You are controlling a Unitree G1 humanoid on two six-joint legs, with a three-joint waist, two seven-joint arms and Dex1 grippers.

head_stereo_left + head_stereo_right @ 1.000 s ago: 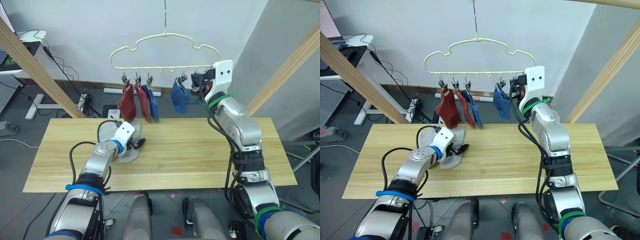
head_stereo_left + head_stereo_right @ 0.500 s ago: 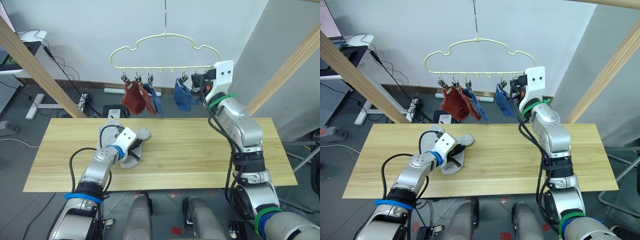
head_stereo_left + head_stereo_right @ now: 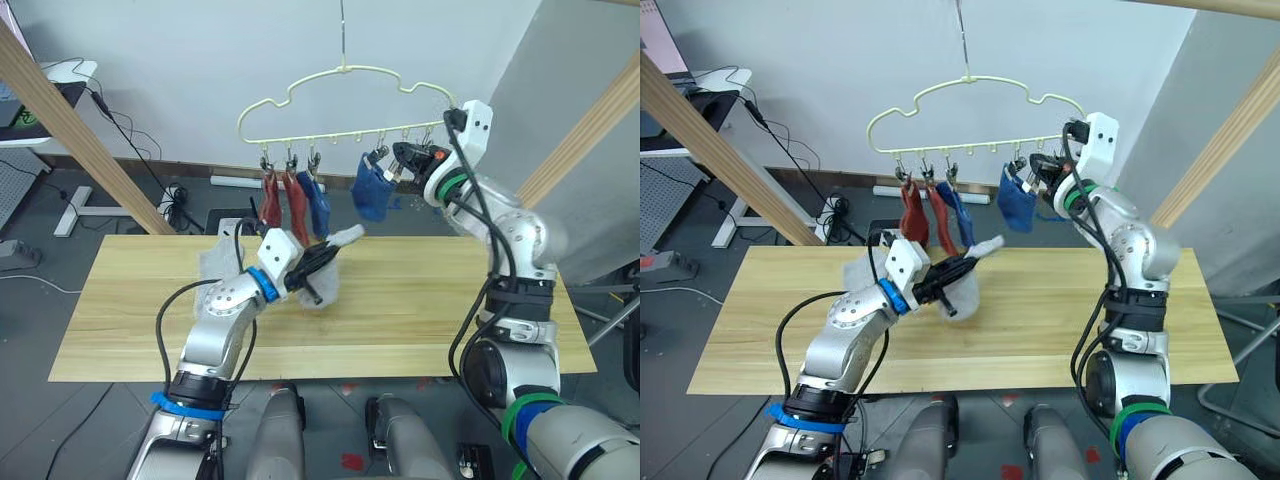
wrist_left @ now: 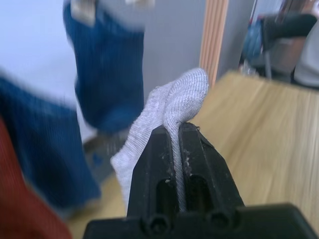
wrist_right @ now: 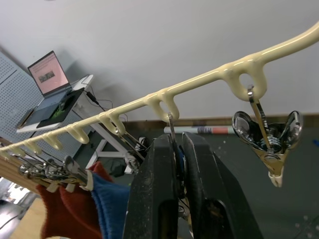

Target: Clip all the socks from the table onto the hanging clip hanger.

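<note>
Grey sock (image 3: pixel 322 268) is riding in my left gripper (image 3: pixel 318 264), lifted off the table (image 3: pixel 420 310), with the jaws clenched on a fold of fabric, as the left wrist view shows (image 4: pixel 174 107). One end is sticking out toward two o'clock, and the rest is drooping below the fingers. The clip hanger (image 3: pixel 345 100) is hanging up at about one o'clock from the sock, so I judge the coming move is a lift that way toward a free clip. Four socks are already hanging: two red (image 3: pixel 270 200) and a blue (image 3: pixel 318 203) bunched at the left end, another blue (image 3: pixel 368 190) further right. My right gripper (image 3: pixel 402 155) is up by the hanger's right end, jaws pinched around a metal clip (image 5: pixel 172 130); it is the nearer arm to the clips. A second grey sock (image 3: pixel 215 265) is lying on the table behind my left forearm.
</note>
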